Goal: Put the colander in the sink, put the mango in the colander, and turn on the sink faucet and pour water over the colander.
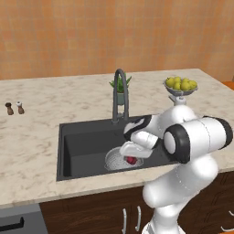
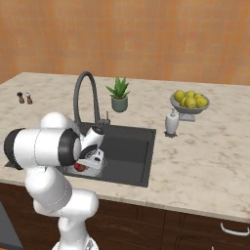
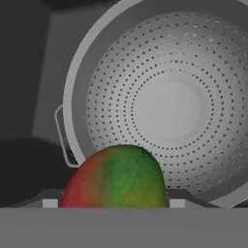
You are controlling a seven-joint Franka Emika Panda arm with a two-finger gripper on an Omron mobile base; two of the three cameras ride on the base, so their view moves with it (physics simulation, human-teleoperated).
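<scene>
My claw (image 3: 114,206) was closed on the mango (image 3: 116,177) at the bottom centre of the hand view, its long axis pointing up the frame. It hung above the colander (image 3: 164,104), which sat in the sink (image 1: 84,141) at the frame's centre.

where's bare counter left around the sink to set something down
Free: the wide pale marbled stone counter between the two small shakers and the dark charcoal sink. Crowded: right of the sink, around the white soap dispenser, footed bowl of yellow fruit and potted plant.
</scene>
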